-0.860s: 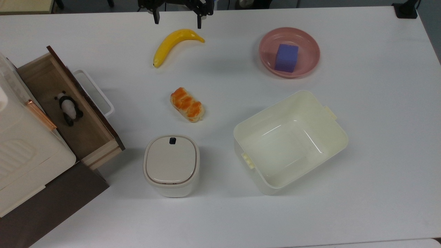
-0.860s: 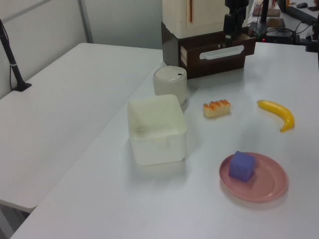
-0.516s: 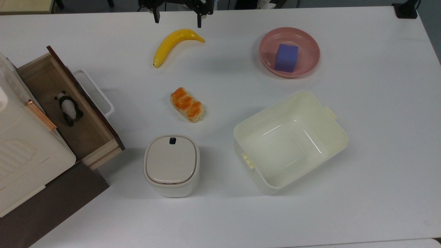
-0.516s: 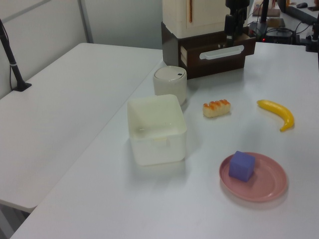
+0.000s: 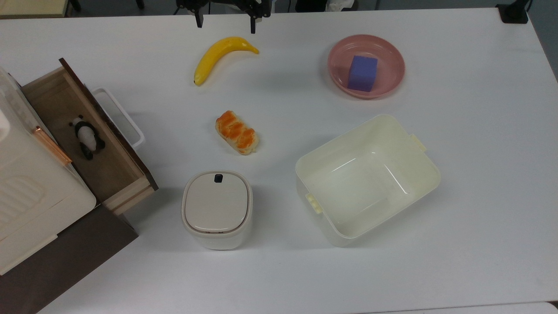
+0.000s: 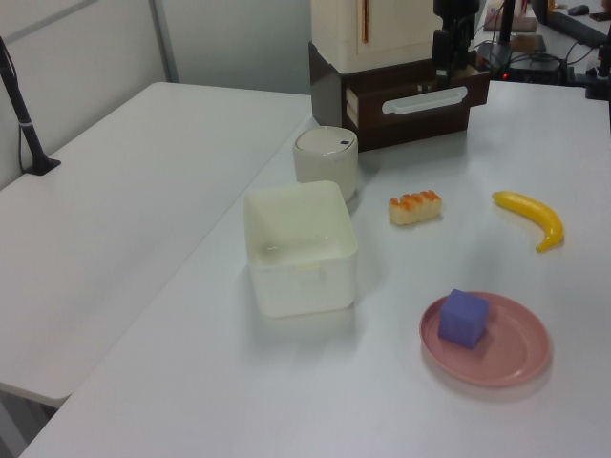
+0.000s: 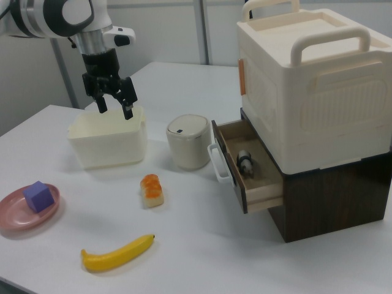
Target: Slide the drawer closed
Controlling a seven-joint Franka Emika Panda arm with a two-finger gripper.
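— Looking at the right view, what do you get that the top view hides?

— I see the gripper hanging high in the upper left of the frame, fingers spread wide, holding nothing. In the top view just its fingertips poke in at the upper edge, near the banana.

— And the drawer?

— I find the drawer pulled out at the left edge of the top view, light wood inside, dark brown front, white loop handle facing the table. A small panda toy lies in it. The right view shows the cream handled case stacked above it.

— Room to move?

— I see bare white table between the handle and the bread. The lidded bin sits near the drawer's lower corner, apart from it. The glossy cream tub and pink plate with the purple cube lie well apart, right of centre.
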